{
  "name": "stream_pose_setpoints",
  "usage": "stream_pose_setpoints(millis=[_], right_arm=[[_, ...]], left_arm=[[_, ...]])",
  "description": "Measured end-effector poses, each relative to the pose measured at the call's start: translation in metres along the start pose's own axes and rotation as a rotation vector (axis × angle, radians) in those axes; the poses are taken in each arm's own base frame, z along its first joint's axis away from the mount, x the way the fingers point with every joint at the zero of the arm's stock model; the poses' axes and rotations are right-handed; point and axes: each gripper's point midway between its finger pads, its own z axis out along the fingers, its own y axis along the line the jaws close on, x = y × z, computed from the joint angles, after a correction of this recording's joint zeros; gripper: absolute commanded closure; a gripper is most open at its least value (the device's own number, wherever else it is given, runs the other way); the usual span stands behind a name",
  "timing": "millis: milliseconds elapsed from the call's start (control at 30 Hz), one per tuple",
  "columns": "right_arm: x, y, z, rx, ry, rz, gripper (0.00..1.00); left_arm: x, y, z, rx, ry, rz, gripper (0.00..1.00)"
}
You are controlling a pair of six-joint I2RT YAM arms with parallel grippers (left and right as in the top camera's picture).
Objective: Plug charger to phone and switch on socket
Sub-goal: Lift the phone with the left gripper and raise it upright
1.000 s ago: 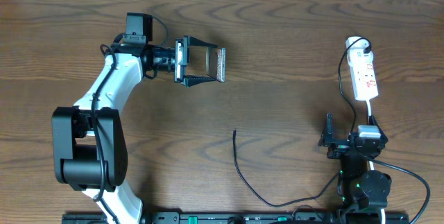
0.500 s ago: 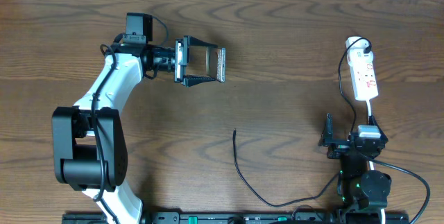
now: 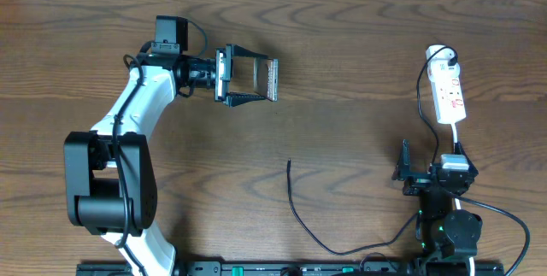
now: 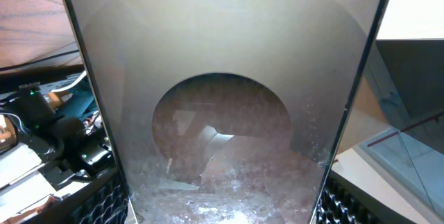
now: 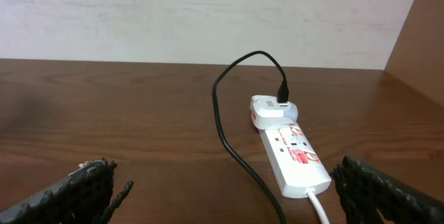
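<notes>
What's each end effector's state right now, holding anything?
Left end effector: closed on the phone.
Right end effector: open, holding nothing.

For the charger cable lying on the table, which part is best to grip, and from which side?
Probably just behind the connector tip of the charger, coming from above with the open right gripper. That end lies flat and straight on the table, with bare wood on both sides.
</notes>
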Motion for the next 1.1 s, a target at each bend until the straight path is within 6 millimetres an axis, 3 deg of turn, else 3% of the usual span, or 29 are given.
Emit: stream_pose_setpoints(millis=[900,1100], right_arm=[[0.0,0.0,0.0,0.0,0.0,0.0,0.01],[-0.0001,0.0,0.0,0.0,0.0,0.0,0.01]], left_arm=[[-0.0001,-0.0001,0.0,0.0,0.0,-0.021,0.93],[-0.0072,-0.0083,-0.0002,0.013,-0.042,0.093,0.93]])
